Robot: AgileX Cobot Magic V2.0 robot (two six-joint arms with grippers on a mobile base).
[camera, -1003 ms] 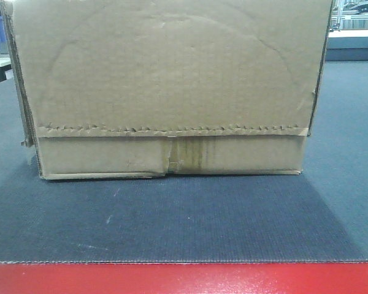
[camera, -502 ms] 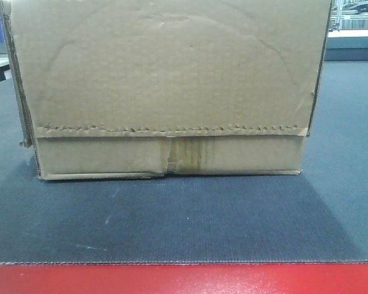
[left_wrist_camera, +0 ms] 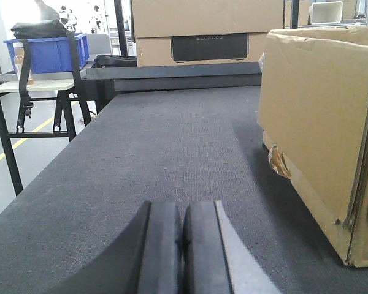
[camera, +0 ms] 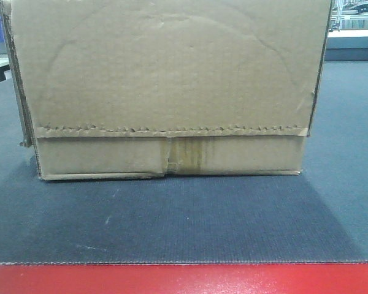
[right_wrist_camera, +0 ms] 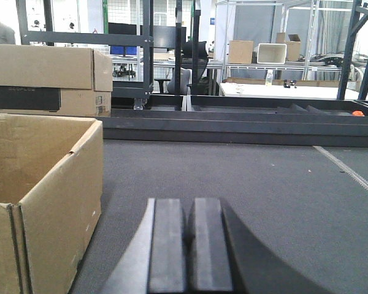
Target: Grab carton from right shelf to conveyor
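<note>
Carton [camera: 165, 86], corrugated brown, on textured grey conveyor [camera: 172, 226]; both hands [left_wrist_camera: 183, 251] [right_wrist_camera: 189, 251] closed, empty.

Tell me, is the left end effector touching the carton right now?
Apart. In the left wrist view the shut left end effector sits beside the carton, with bare conveyor belt between them.

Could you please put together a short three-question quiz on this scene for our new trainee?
1. True or false: the large brown cardboard carton rests on the dark grey fabric conveyor belt.
2. What state are the jaws of the left gripper and right gripper in: A open, B shut and empty, C clamped on the carton?
3. What colour is the conveyor's front edge?

Key: 1 true; 2 B; 3 red.
</note>
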